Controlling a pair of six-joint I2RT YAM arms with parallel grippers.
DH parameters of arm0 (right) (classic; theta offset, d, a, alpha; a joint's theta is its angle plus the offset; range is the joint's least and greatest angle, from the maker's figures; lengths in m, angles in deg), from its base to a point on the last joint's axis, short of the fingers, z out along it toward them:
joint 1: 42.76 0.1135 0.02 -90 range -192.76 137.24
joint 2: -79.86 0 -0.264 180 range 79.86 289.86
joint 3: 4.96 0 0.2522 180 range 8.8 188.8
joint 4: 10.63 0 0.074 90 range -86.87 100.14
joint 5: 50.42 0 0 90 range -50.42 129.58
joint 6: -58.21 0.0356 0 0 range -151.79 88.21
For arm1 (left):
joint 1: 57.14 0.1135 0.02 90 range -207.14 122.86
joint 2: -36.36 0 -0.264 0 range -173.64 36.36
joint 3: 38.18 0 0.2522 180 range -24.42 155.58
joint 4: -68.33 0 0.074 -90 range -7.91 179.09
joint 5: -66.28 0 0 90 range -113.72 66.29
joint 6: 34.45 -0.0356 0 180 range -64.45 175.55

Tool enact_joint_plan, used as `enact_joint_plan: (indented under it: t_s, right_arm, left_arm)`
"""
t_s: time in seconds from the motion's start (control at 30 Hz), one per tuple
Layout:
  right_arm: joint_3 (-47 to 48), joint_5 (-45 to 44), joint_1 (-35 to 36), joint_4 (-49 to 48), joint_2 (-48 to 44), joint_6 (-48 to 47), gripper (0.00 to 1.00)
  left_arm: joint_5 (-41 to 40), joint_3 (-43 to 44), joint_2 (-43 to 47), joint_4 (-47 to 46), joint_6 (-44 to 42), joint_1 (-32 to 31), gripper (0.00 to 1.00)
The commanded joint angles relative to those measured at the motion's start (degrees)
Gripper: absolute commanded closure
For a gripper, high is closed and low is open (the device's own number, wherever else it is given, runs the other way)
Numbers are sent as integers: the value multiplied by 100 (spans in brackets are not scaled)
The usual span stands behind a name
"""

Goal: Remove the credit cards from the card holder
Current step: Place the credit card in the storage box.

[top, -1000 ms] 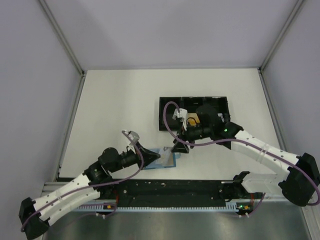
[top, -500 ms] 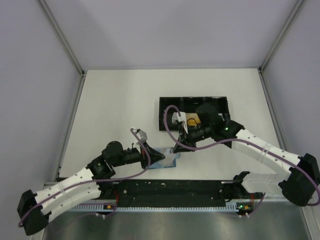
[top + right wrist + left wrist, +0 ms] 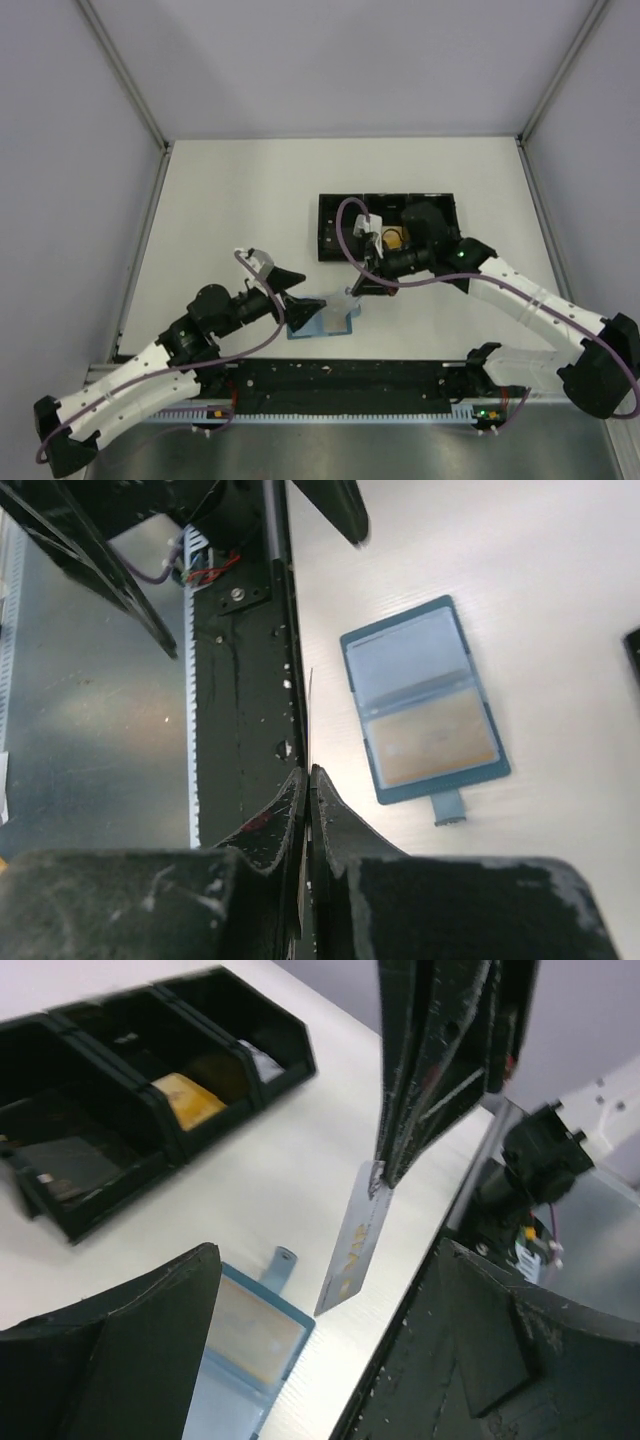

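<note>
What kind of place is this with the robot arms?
Probably a lab's robot test booth: a white table boxed in by grey walls and metal frame posts, with a left arm and right arm bolted along its near edge.

We can read no text, label, brand or number anywhere. The pale credit card carries a few gold marks along its face, but they are too blurred for us to make out.

card holder – 1 | credit cards – 4 | tray 1 | arms 2
</note>
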Motion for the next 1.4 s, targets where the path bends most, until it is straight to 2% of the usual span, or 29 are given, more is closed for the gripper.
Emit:
enact_joint_plan:
  t_s: [0.0, 0.1, 0.23, 0.27, 0.33, 0.43, 0.57, 0.7, 0.77, 0.97, 1.23, 1.37]
  right_arm:
    - [90, -613, -380, 99, -363, 412, 100]
    - [143, -1158, -915, 301, -547, 921, 100]
    - [152, -1643, -2162, 495, -732, 1458, 100]
    - [143, -1739, -2453, 521, -768, 1581, 100]
    - [160, -2107, -2849, 582, -820, 1696, 100]
    - [231, -2748, -3289, 679, -786, 1784, 100]
    - [389, -3418, -3641, 776, -549, 1697, 100]
    - [591, -4024, -3765, 767, -198, 1565, 100]
    - [661, -4131, -3783, 750, 5, 1512, 100]
    - [811, -3684, -3809, 469, 699, 1459, 100]
    - [1039, -3077, -3800, 135, 1525, 1591, 100]
    - [996, -3137, -3800, 56, 1737, 1617, 100]
  left_arm:
    - [-1917, 470, 591, 895, -36, 14, 5]
    - [-3104, 918, 821, 1774, -45, 14, 1]
    - [-4572, 1831, 585, 3302, 305, 22, 1]
    - [-4776, 2033, 453, 3811, 385, 22, 1]
    - [-4936, 2289, 286, 4140, 377, 40, 1]
    - [-4700, 2352, 136, 4124, 201, 92, 1]
    - [-3630, 2255, -259, 4001, 8, 469, 1]
    - [-1821, 2132, -900, 3904, -45, 1794, 1]
    - [-1343, 2132, -998, 3825, -63, 2226, 1]
    - [-1359, 2018, -621, 3658, -142, 2685, 1]
    - [-1394, 1965, -585, 3667, -116, 2791, 1]
    - [-1106, 1904, -594, 3588, -98, 2826, 2]
